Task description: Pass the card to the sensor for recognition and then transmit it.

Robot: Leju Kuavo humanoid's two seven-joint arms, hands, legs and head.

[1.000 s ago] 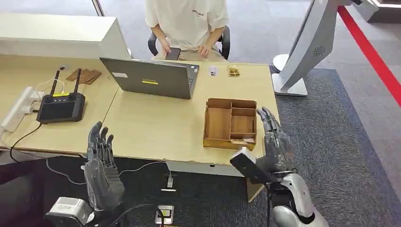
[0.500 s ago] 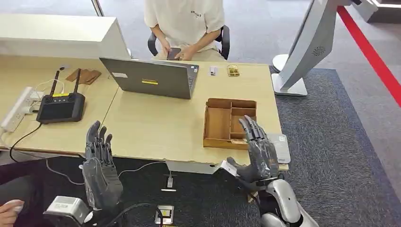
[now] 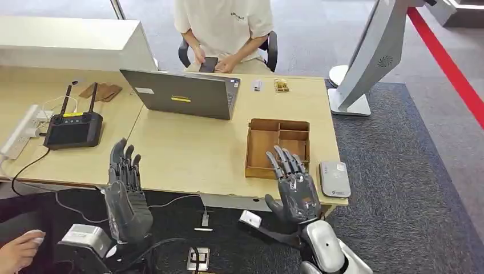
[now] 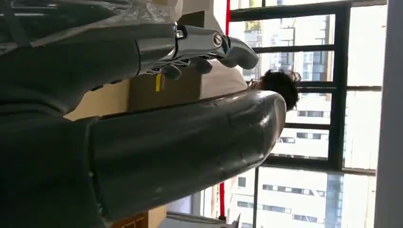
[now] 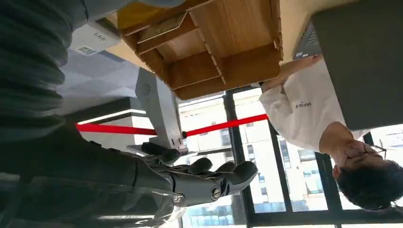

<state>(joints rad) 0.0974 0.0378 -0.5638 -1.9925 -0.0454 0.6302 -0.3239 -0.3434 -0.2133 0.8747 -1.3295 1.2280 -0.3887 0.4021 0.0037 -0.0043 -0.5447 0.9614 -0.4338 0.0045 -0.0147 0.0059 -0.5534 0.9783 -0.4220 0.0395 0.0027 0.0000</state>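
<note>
**Card waits in wooden tray as robot's hands hang open**

A thin, flat piece that appears to be the card (image 5: 161,29) lies tilted in a small compartment of the tray (image 3: 278,121), on the side nearest the sensor (image 3: 334,178); the head view does not show it clearly. The grey sensor lies flat on the surface (image 3: 188,154) just beside the tray, close to the near edge.

The right hand (image 3: 294,185) is raised at the tray's near rim, its fingers (image 3: 283,160) spread apart and released, grasping nothing. The left hand (image 3: 126,188) hovers well apart from the tray, off the near edge of the surface, its fingers straight, slightly apart and also empty.

Beyond the tray a laptop (image 3: 180,94) stands open with its back to the robot. A black remote controller (image 3: 74,128) with two antennas rests far to the tray's left. A person (image 3: 222,23) in a pale shirt sits behind the laptop, holding a phone (image 3: 208,64). Another person's hand (image 3: 20,251) shows well to the left of the left hand.
</note>
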